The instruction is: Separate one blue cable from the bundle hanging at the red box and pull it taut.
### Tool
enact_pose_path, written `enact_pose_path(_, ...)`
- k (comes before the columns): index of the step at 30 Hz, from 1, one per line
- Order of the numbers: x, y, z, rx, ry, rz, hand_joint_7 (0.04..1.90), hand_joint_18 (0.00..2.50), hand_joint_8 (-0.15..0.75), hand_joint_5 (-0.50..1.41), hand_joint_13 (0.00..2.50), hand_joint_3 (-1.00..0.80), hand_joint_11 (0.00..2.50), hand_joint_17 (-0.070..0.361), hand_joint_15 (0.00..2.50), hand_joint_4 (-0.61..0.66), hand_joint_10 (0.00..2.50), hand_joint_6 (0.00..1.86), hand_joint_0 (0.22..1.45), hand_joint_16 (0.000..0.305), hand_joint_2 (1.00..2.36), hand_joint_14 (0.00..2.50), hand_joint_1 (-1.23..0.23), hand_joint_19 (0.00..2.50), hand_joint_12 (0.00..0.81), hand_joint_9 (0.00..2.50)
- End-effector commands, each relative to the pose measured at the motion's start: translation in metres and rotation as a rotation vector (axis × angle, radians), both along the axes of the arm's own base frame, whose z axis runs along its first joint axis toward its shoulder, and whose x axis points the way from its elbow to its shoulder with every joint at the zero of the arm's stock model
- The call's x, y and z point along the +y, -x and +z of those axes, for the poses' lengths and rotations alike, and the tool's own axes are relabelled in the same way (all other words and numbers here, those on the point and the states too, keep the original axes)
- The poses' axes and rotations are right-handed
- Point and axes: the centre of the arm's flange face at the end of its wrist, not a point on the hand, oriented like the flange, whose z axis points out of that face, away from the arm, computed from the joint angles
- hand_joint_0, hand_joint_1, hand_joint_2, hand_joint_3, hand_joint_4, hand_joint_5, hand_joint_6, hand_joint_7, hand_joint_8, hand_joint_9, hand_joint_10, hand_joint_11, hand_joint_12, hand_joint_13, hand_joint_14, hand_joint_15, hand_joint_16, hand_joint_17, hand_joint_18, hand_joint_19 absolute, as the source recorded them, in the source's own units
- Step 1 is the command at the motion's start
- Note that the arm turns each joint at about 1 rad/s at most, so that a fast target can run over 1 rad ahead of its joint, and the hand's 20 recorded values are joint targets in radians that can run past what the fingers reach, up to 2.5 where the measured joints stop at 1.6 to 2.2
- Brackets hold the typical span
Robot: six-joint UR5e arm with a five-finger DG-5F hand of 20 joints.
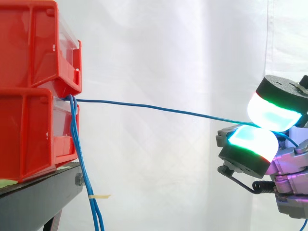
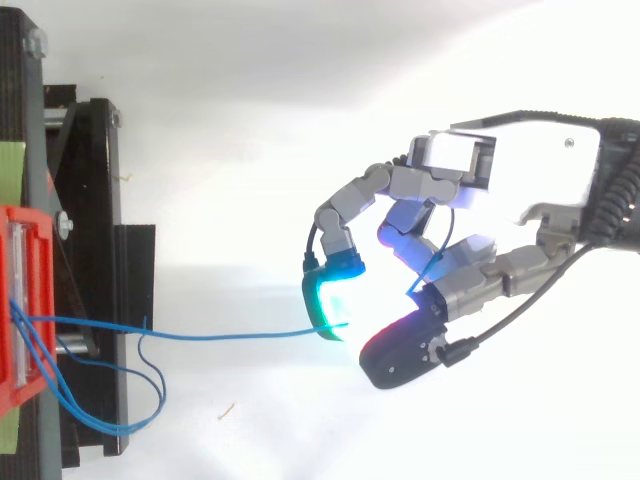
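A black stand (image 1: 41,192), green strip (image 2: 10,160) on its top, sits well apart from the hand (image 2: 520,180); a white curtain (image 1: 168,57) hangs behind both.

Black stand (image 1: 43,192) at far left, one leg angling down under it. Lower bin (image 1: 29,130), red, directly on its top, front about flush with the stand's edge. Upper bin (image 1: 29,43), same red, stacked on the lower one, not touching the stand. Green strip (image 1: 7,183) flat on the top, peeking out beneath the lower bin. Silver bolt (image 1: 79,179) on the side face, just under the top edge.
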Motion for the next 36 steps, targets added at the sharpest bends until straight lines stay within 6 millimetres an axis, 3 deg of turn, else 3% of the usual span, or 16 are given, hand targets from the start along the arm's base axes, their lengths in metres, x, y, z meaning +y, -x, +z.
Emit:
enact_pose_path(1, -0.0001, 0.0000, 0.0001, 0.000, 0.000, 0.000, 1.19, 1.41, 0.405, -0.10, 1.28, 0.00, 1.19, 0.136, 1.38, -0.04, 1.65, 0.93, 0.61, 0.061, 1.00, 1.20, -0.78, 1.04, 0.429, 1.04)
enact_pose_path(36, -0.0001, 0.0000, 0.0001, 0.000, 0.000, 0.000, 1.18, 1.40, 0.402, -0.11, 1.29, -0.01, 1.13, 0.134, 1.39, -0.04, 1.69, 0.93, 0.61, 0.060, 1.00, 1.17, -0.77, 1.06, 0.423, 1.03)
